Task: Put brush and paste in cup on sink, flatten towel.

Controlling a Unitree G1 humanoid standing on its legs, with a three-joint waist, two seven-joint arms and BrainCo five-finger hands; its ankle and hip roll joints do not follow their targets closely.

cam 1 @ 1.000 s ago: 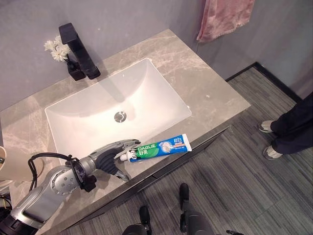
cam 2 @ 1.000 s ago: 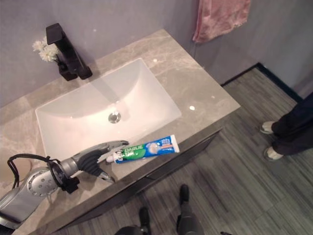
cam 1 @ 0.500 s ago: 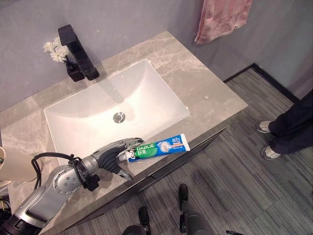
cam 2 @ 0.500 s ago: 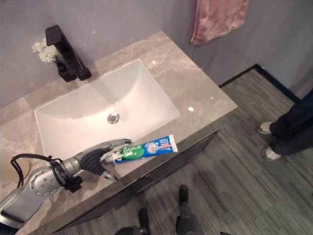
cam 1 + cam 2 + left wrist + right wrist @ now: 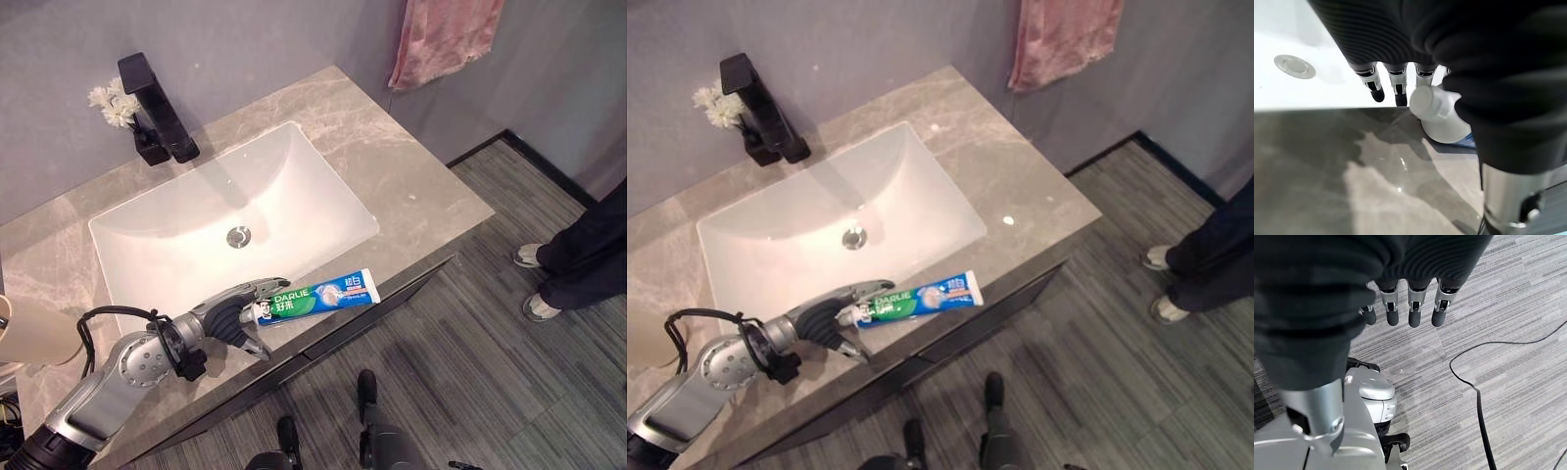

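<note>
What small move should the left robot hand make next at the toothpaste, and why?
Probably close on the toothpaste. The left robot hand is at its cap end on the counter, fingers above and thumb below, but the tube lies flat, not lifted.

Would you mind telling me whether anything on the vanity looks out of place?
The toothpaste tube lies flat along the countertop's front edge, cap end at the left hand, not in a cup. The pink towel hangs bunched and uneven on the wall.
</note>
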